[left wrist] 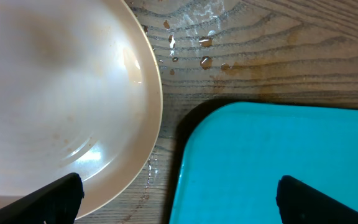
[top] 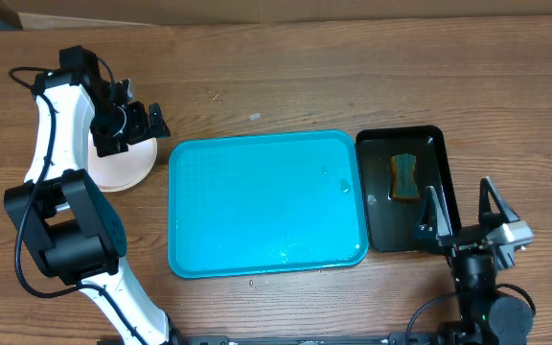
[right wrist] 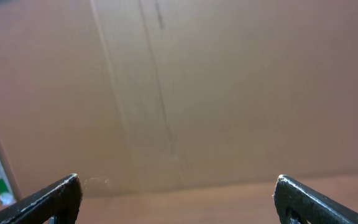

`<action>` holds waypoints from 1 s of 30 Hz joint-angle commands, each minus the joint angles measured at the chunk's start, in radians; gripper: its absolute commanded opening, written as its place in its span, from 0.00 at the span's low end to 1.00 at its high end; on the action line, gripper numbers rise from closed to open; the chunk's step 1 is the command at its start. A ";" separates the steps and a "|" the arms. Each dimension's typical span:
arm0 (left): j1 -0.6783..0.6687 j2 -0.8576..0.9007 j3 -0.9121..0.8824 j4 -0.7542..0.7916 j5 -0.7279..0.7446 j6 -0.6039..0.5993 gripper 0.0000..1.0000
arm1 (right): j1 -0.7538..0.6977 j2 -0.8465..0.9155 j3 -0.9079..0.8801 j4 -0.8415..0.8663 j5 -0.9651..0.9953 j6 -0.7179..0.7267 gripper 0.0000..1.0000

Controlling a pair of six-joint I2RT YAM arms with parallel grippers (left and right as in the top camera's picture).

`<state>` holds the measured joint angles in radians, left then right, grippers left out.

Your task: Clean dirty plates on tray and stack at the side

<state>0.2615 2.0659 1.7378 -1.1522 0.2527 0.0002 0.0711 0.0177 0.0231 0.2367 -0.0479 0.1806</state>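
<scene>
Two empty grippers, fingers apart: left gripper (top: 140, 123) above the plates (top: 127, 168), apparently stacked just beside the tray (top: 257, 201); right gripper (top: 460, 189) well apart. Risk: a careless descent clips the rim, shifting them.

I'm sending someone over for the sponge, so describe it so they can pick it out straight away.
Find the large turquoise tray in the middle of the wooden table; a smaller black tray sits against its right edge. The sponge lies in the far half of that black tray: a small green block with yellowish-brown edges and pinched sides, the only light-coloured thing on the glossy black.
</scene>
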 commanded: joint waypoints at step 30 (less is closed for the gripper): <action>-0.002 -0.020 0.005 0.002 -0.001 0.012 1.00 | -0.050 -0.015 -0.015 -0.317 -0.006 -0.148 1.00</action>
<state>0.2615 2.0659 1.7378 -1.1522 0.2527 0.0002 0.0261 0.0128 0.0185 -0.0860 -0.0483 0.0467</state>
